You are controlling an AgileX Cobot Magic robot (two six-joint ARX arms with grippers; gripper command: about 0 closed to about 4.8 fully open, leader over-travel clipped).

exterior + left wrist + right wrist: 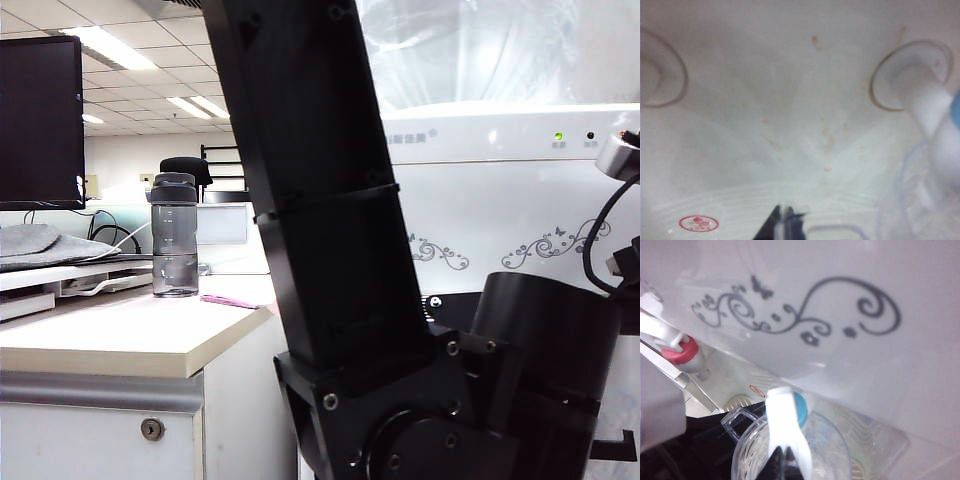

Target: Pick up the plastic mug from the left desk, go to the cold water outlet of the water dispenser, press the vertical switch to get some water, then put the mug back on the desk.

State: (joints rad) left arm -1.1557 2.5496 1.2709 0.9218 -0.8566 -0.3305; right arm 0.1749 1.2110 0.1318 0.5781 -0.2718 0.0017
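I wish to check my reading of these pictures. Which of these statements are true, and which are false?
1. The plastic mug is under the cold water outlet. True.
2. The grey bottle lies on its side on the left desk. False: it stands upright.
3. The right gripper points at the lever of the pink-red tap. False: its tips are at the vertical switch of the blue-collared tap.
4. A green light is lit on the water dispenser. True.
5. The left gripper is wide open above the desk. False: it is shut, at the dispenser's recess beside the mug's handle.
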